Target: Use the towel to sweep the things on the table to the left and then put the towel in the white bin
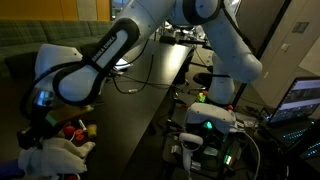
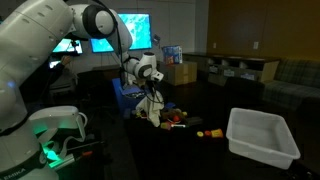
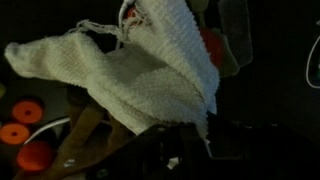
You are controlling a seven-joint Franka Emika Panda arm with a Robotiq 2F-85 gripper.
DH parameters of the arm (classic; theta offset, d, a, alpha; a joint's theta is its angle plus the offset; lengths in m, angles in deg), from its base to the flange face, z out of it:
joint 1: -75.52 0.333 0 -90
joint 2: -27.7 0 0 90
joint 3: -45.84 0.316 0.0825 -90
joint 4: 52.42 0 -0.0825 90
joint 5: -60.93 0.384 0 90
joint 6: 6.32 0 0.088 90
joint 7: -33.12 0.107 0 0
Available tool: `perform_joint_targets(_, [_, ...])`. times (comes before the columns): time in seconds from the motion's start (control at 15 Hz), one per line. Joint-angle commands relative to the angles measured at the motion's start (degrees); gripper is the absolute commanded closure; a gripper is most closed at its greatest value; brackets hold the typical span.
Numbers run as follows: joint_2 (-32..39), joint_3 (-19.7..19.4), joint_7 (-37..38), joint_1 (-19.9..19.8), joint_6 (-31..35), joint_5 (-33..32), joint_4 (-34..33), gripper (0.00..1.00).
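The white knitted towel (image 3: 140,70) hangs from my gripper (image 3: 190,140) and fills most of the wrist view. My gripper (image 2: 150,92) is shut on the towel (image 2: 150,112), whose lower end reaches the dark table. In an exterior view the towel (image 1: 50,155) is bunched below the gripper (image 1: 40,122). Small red and orange things (image 2: 176,118) lie on the table right beside the towel, and a few more (image 2: 210,132) lie toward the white bin (image 2: 262,138). Orange round pieces (image 3: 25,110) show at the left of the wrist view. The fingertips are hidden in the dark.
A wooden piece (image 3: 85,135) lies under the towel. Red things (image 1: 72,130) sit next to the gripper. The robot base (image 1: 205,125) with green lights stands at the table's side. Monitors (image 2: 120,30) and boxes (image 2: 180,72) stand behind.
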Motion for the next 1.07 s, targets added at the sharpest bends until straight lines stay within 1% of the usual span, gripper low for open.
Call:
perform_joint_targets(0.0, [-10.17, 2.22, -5.68, -7.02, -0.02, 5.45, 9.42, 0.91])
perform_joint_targets(0.27, [-18.83, 0.78, -8.91, -13.06, 0.52, 9.45, 17.66, 0.91])
perform_joint_targets(0.47, [-24.11, -1.56, -10.25, -17.24, 0.92, 10.66, 22.84, 0.91])
perform_joint_targets(0.6, [-26.59, -4.01, -10.4, -19.34, 1.7, 10.24, 25.31, 0.91])
perform_joint_targets(0.8, [-26.97, -9.41, -8.42, -20.23, 4.16, 6.43, 26.48, 0.91])
perform_joint_targets(1.0, [-23.28, -14.66, -5.66, -19.73, 5.19, 1.0, 24.24, 0.91])
